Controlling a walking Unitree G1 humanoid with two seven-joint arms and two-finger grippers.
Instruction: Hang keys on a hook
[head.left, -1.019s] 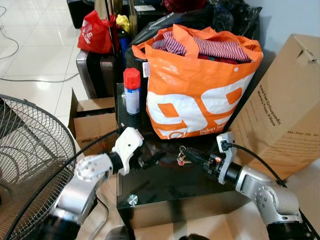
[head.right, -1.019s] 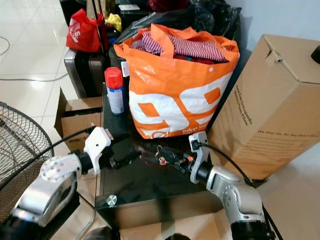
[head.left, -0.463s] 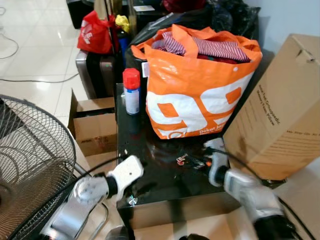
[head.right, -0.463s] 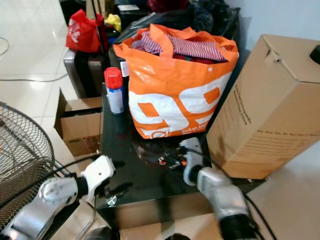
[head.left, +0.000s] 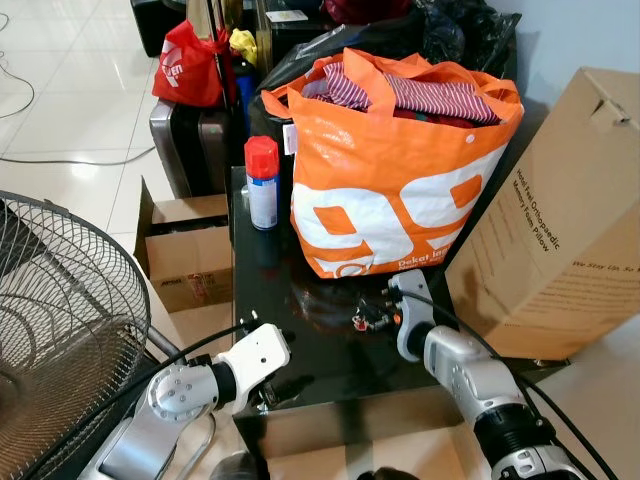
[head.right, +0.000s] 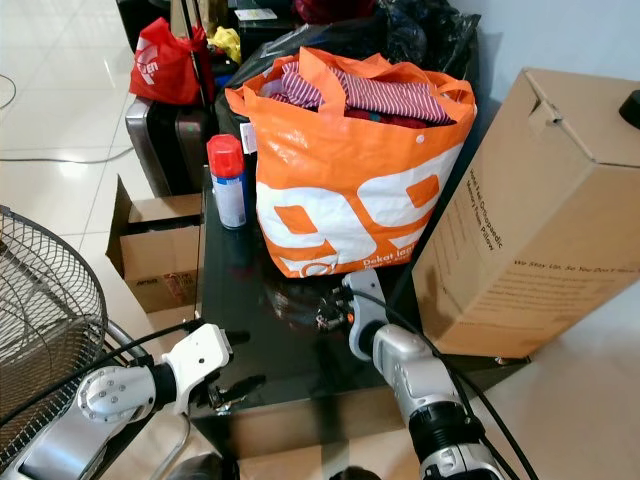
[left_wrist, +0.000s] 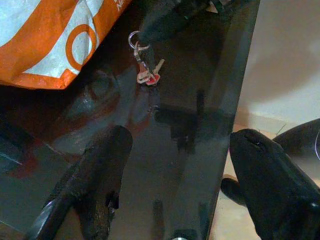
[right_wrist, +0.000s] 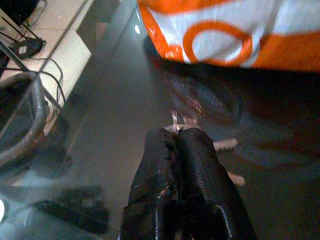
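A small bunch of keys (head.left: 361, 319) with a red tag hangs from a ring, just above the black glass table (head.left: 300, 355), in front of the orange bag (head.left: 400, 170). My right gripper (head.left: 377, 318) is shut on the key ring; in the right wrist view its fingertips (right_wrist: 176, 145) are pressed together with the ring (right_wrist: 174, 119) sticking out past them. My left gripper (left_wrist: 182, 137) is open and holds nothing, low at the table's front left edge (head.right: 232, 392). Looking along it, the keys (left_wrist: 148, 76) dangle from the right gripper's fingers (left_wrist: 162, 22).
A red-capped spray can (head.left: 262, 185) stands on the table left of the bag. A tall cardboard box (head.left: 560, 230) leans on the right. A floor fan (head.left: 60, 320) is close on the left, with an open carton (head.left: 190, 260) and suitcases (head.left: 190, 140) behind.
My left gripper pulled back from beside the keys down to the table's front edge. The right arm swung in closer to the bag, keys still held in about the same place.
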